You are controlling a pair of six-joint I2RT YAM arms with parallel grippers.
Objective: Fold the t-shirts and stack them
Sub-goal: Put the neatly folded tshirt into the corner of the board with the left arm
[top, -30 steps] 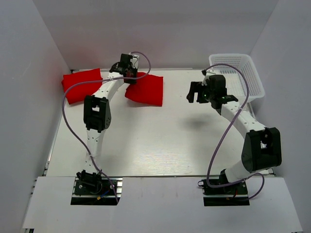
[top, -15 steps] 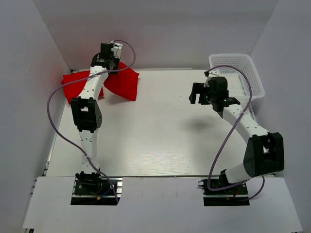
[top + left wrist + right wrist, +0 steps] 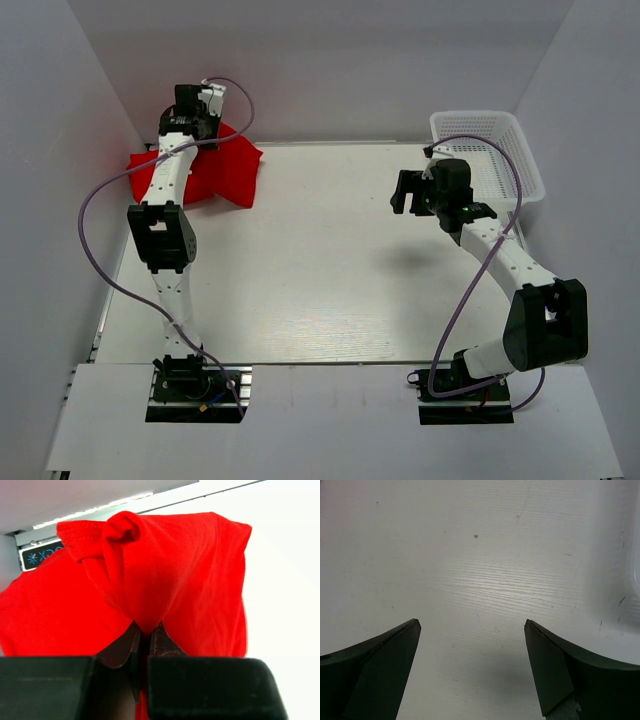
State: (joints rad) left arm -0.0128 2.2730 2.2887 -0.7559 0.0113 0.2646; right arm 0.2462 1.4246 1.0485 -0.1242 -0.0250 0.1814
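Note:
Two bright red t-shirts are at the far left corner. One folded t-shirt [image 3: 140, 168] lies on the table by the left wall. My left gripper [image 3: 192, 112] is shut on the second t-shirt [image 3: 232, 168], which hangs from it, lifted and partly over the first. In the left wrist view the pinched cloth [image 3: 170, 580] bunches right above my closed left gripper [image 3: 146, 630], with more red cloth [image 3: 45, 615] at the left. My right gripper [image 3: 408, 190] is open and empty above bare table at the right; in the right wrist view it [image 3: 472, 625] shows only table between the fingers.
A white lattice basket [image 3: 518, 150] stands at the far right corner, just behind the right arm. White walls close in the table at left, back and right. The left arm's purple cable [image 3: 100, 200] loops out to the left.
My left gripper has carried the held t-shirt leftward and toward the back, from the middle-left of the table to over the folded one. The right arm has barely moved.

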